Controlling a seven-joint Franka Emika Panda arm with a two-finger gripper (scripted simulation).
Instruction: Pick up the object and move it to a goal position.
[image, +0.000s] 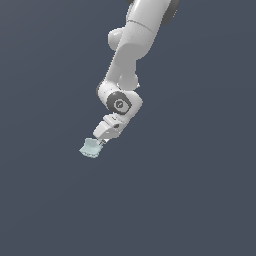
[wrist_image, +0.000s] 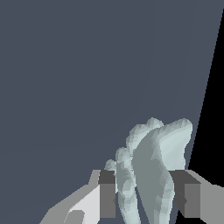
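Note:
The object (image: 90, 147) is a small pale mint-green block at the tip of the white arm in the exterior view. In the wrist view the object (wrist_image: 151, 170) shows as a lumpy pale green shape standing between the two dark finger pads (wrist_image: 107, 194). My gripper (image: 101, 142) is shut on it, with the hand tilted down toward the exterior view's left. In the wrist view the gripper (wrist_image: 146, 197) has a pad pressed against each side of the object. No goal marker shows in either view.
A plain dark grey-blue surface (image: 190, 190) fills both views. In the wrist view a black area (wrist_image: 216, 109) lies beyond the surface's edge.

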